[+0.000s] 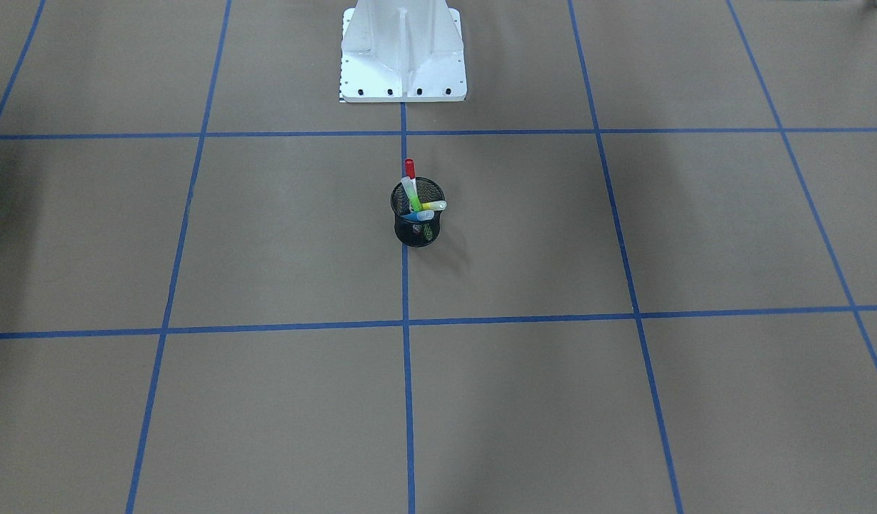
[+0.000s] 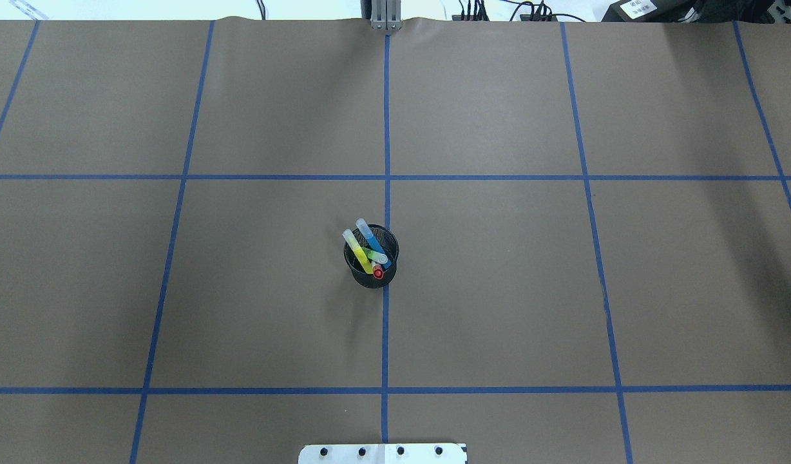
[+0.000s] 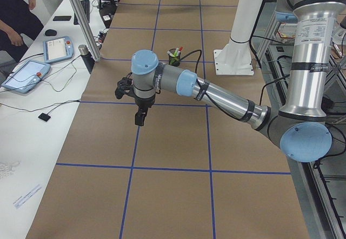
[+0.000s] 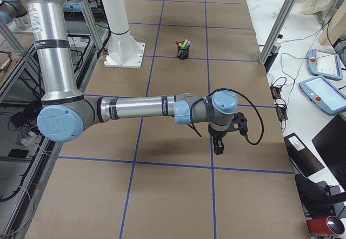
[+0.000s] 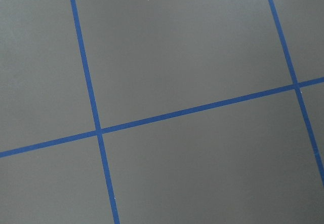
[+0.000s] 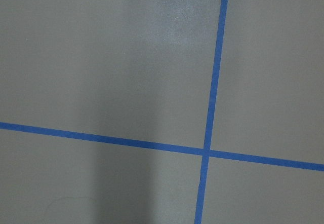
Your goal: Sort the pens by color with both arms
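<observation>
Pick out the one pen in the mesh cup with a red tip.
The white-barrelled pen, at the cup's side nearest the robot's base, red cap above the rim. The others are neon green, neon yellow and blue.

Your left arm (image 3: pixel 227 101) stretches out level from its elbow, wrist bent so the left gripper (image 3: pixel 139 121) points straight down. Your right arm (image 4: pixel 140 109) mirrors it, right gripper (image 4: pixel 218 148) pointing down too. Whether either gripper is parted or closed cannot be told
</observation>
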You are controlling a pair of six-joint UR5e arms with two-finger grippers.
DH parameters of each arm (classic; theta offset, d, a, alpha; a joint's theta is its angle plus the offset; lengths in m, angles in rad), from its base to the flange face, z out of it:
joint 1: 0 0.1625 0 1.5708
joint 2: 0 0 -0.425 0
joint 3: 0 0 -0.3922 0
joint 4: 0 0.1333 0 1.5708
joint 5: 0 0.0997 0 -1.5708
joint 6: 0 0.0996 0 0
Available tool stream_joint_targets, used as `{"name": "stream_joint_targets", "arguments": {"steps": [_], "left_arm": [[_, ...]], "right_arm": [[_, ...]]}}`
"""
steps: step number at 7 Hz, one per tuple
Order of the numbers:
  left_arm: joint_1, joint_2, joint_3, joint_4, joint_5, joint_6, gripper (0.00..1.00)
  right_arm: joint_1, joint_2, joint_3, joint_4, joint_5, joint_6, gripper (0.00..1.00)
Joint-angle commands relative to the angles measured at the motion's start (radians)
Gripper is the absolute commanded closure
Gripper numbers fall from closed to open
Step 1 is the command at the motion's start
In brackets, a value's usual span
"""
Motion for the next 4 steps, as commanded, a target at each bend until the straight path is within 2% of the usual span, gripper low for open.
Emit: {"name": "stream_joint_targets", "arguments": {"steps": [1, 4], "left_arm": [[0.0, 0.0, 0.0, 0.0, 0.0, 0.001, 0.01], [-0.001, 0.0, 0.0, -0.002, 0.0, 0.001, 0.01]], "right_arm": [[0.0, -0.001, 0.0, 0.0, 0.0, -0.001, 0.01], [0.0, 0.002, 0.008, 0.008, 0.002, -0.013, 0.01]]}}
